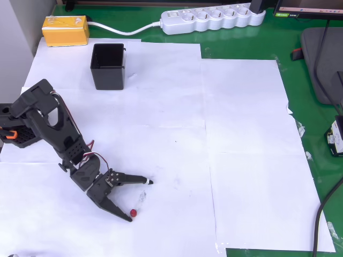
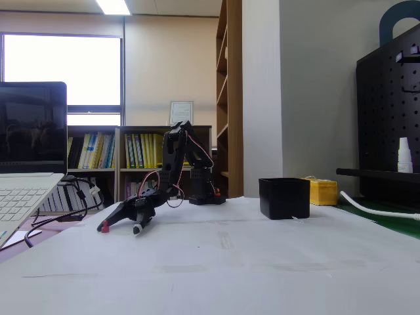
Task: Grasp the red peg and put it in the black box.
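Overhead view, gripper: your black gripper reaches low over the white paper sheets, its two fingers spread wide in a V.
Overhead view, red peg: the red peg lies on the paper just beside the tip of the nearer finger, inside the mouth of the V; contact cannot be told.
Overhead view, black box: the black box stands upright, well apart at the top, near a yellow box.
Fixed view, gripper: you see the gripper down at the table, fingers parted, the red peg at the left tip.
Fixed view, black box: the black box sits far right of the arm.
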